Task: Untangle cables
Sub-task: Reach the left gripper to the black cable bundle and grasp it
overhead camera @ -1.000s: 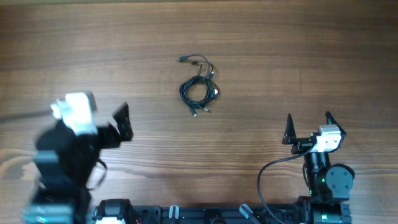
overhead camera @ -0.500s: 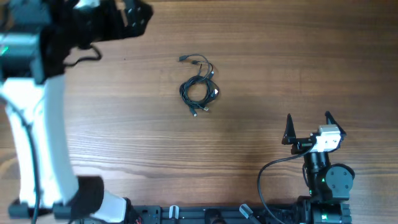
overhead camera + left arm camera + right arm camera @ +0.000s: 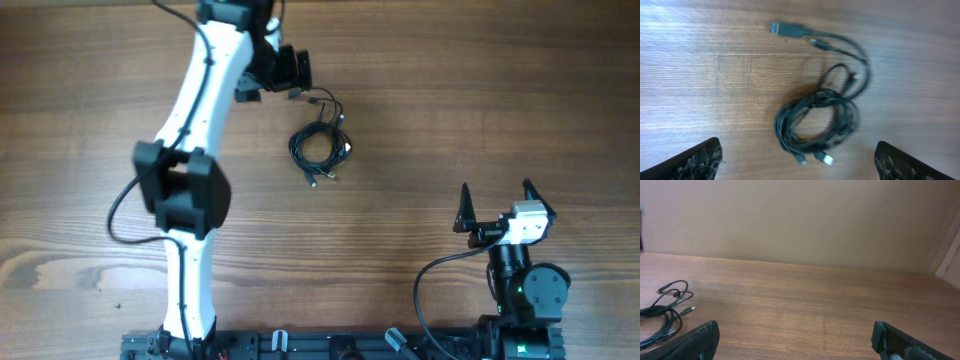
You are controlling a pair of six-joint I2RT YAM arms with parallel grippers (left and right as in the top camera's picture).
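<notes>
A bundle of thin black cables (image 3: 320, 142) lies coiled on the wooden table, with loose strands and small plugs running toward the back. In the left wrist view the cables (image 3: 817, 120) lie spread between and beyond my fingertips. My left gripper (image 3: 290, 72) is open and empty, hovering at the far-left end of the cables near the end plug (image 3: 776, 28). My right gripper (image 3: 495, 198) is open and empty, raised at the front right, far from the cables. The cables also show at the left edge of the right wrist view (image 3: 662, 311).
The white left arm (image 3: 190, 170) stretches from the front left across the table toward the back. A beige wall (image 3: 800, 220) stands behind the table's far edge. The right arm base (image 3: 525, 290) sits at the front right.
My left arm has swung from the front left down and across to the back, and its gripper now sits just beyond the cables. The right arm and cables have not moved.
</notes>
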